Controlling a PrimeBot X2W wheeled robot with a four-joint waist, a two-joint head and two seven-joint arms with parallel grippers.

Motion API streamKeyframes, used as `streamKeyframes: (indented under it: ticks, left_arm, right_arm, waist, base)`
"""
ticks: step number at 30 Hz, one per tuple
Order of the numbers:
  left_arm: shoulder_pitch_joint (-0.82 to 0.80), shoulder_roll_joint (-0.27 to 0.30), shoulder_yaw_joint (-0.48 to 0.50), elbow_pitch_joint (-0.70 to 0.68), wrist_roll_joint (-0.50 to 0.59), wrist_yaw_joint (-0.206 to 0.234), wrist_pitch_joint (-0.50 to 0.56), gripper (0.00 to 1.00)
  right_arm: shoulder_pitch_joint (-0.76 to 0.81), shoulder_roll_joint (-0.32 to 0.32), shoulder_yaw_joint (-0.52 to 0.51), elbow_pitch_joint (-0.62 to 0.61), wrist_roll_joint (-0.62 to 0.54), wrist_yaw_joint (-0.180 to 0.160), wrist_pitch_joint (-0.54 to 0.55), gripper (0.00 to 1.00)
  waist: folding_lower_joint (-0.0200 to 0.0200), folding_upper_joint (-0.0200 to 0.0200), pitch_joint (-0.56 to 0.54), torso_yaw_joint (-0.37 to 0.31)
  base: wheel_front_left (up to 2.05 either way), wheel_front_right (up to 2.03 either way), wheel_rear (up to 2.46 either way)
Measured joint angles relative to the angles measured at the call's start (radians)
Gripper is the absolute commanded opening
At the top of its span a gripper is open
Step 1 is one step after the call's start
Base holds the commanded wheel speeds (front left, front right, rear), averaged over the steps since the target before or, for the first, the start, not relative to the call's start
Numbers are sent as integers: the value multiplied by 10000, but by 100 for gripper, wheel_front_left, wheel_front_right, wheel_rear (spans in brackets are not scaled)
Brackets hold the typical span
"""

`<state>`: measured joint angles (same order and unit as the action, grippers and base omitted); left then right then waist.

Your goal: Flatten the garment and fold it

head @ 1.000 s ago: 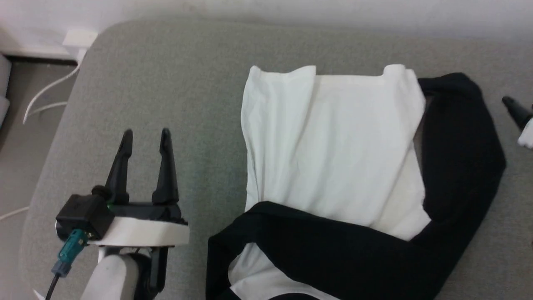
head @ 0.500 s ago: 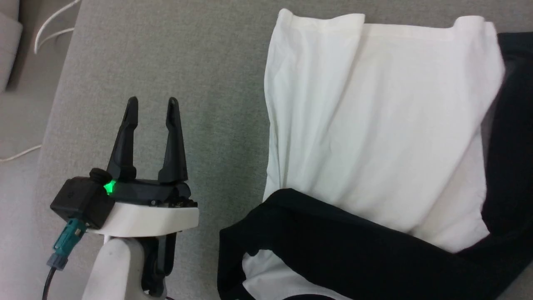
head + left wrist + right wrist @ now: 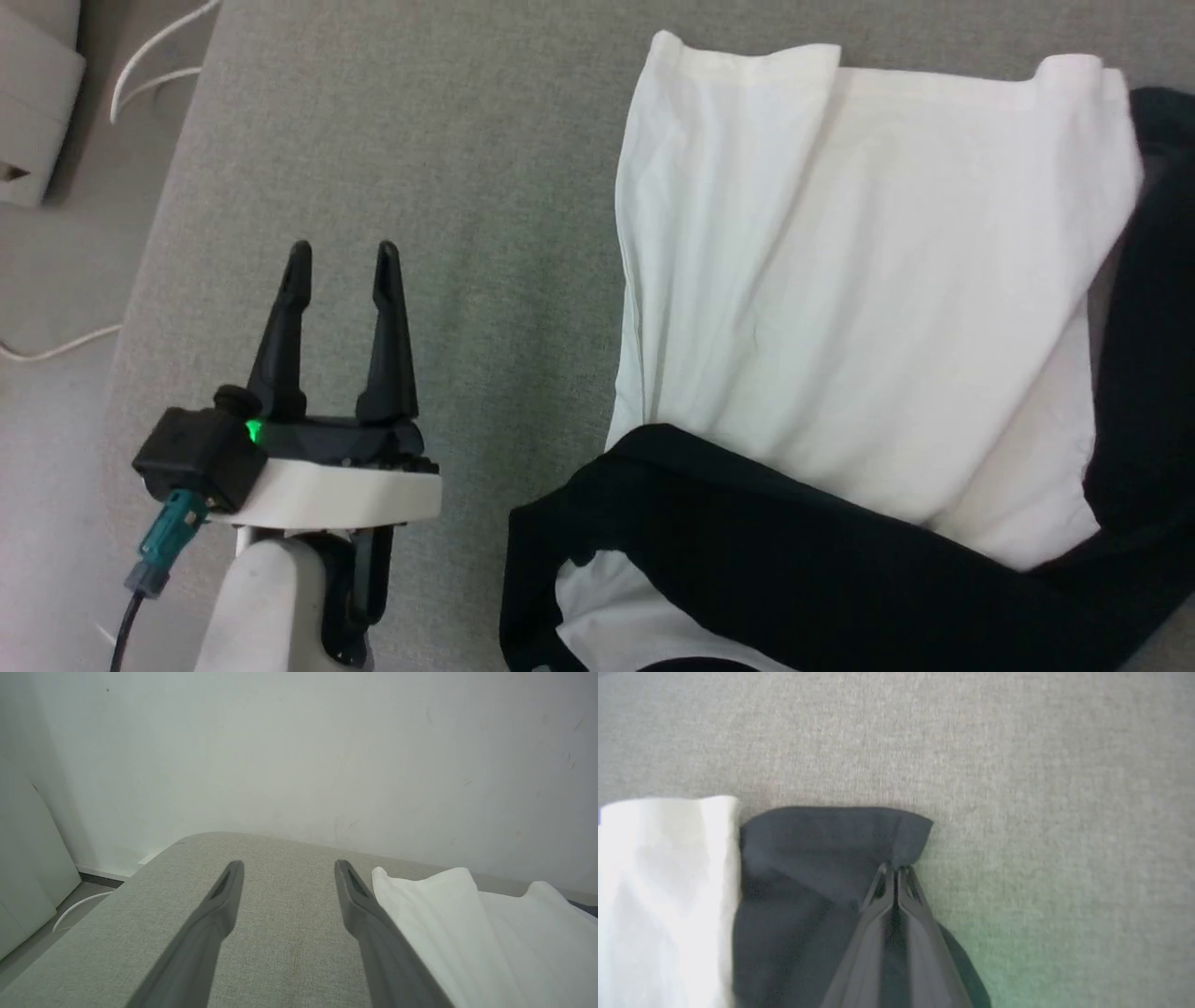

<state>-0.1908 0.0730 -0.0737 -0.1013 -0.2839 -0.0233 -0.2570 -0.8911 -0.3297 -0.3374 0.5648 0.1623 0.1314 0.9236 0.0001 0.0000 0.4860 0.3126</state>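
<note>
The right gripper (image 3: 894,870) is pinching the black sleeve edge of the garment (image 3: 808,868) — fingers pressed together — while the shirt is lying partly folded on the grey cushion (image 3: 1017,812). The left gripper (image 3: 341,250) is hovering beside it, spread wide and holding nothing.

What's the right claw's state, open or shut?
Shut: right claw fingers meet, pinching the garment at its black sleeve corner.

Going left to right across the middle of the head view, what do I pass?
Floor → left gripper, open → grey cushion → garment's white body → black sleeve at the right edge.
</note>
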Motion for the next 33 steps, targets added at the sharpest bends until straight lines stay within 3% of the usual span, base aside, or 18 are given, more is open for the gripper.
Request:
streamKeyframes:
  ticks: [8,13,17,22,27,33]
  left_arm:
    - [984,15,201,504,247,79,2,100]
    - [1491,58,290,648,288,261,186,100]
    - [1821,123,299,633,305,374,435,100]
    - [2197,236,337,558,305,502,734,100]
    - [2457,322,337,422,305,598,997,100]
    - [2517,372,232,426,305,606,1248,100]
  right_arm:
    - [1826,-562,658,-1313,811,2,-1898,0]
    - [3198,-984,798,-2366,1229,2,-2456,0]
    - [4182,-911,1264,-3582,1526,2,-2754,0]
    - [5332,-222,2460,-5371,1916,2,-2734,0]
    - [6263,878,4056,-6847,2251,2,-2796,0]
    - [6968,2512,6201,-7026,3028,2,-3173,0]
  waist:
    - [-1,0,-1278,-386]
    - [-2,0,-2163,-761]
    - [-3,0,-2872,-1047]
    - [-4,0,-3702,-1338]
    - [-3,1,-4367,-1573]
    - [-3,0,-4892,-1660]
  base:
    - [0,0,0]
    - [0,0,0]
    - [0,0,0]
    - [0,0,0]
    - [0,0,0]
    - [0,0,0]
